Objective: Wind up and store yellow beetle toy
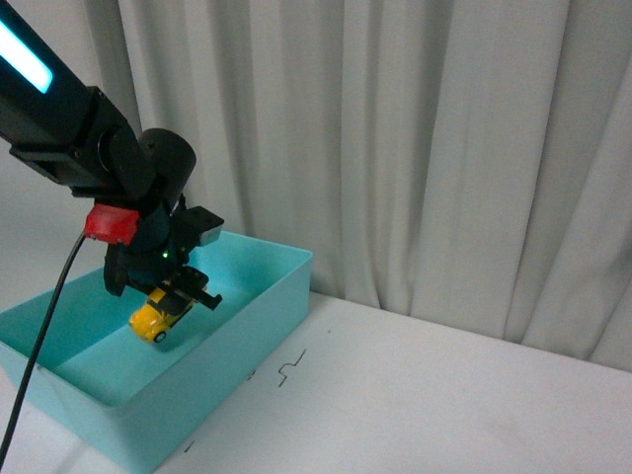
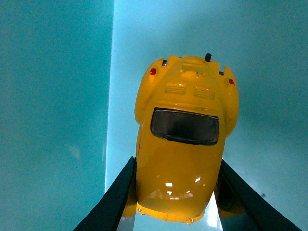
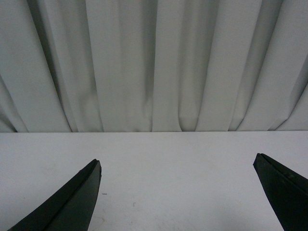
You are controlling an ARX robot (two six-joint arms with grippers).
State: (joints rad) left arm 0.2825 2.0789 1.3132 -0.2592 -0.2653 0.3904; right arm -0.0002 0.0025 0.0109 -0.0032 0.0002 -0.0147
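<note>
The yellow beetle toy (image 1: 155, 321) hangs tail-down inside the turquoise bin (image 1: 259, 314), just above its floor. My left gripper (image 1: 176, 301) is shut on it from above. In the left wrist view the yellow beetle toy (image 2: 185, 139) fills the middle, its dark window facing the camera, with the black fingers (image 2: 113, 199) pressed on both its sides and the bin floor (image 2: 57, 96) behind it. My right gripper (image 3: 178, 166) is open over bare white table, nothing between its fingers; it does not show in the front view.
The turquoise bin stands at the table's left, one corner toward the middle. White tabletop (image 1: 425, 395) with small black marks (image 1: 291, 368) lies to its right. A pleated white curtain (image 1: 415, 138) closes the back. A black cable (image 1: 39, 346) hangs from the left arm.
</note>
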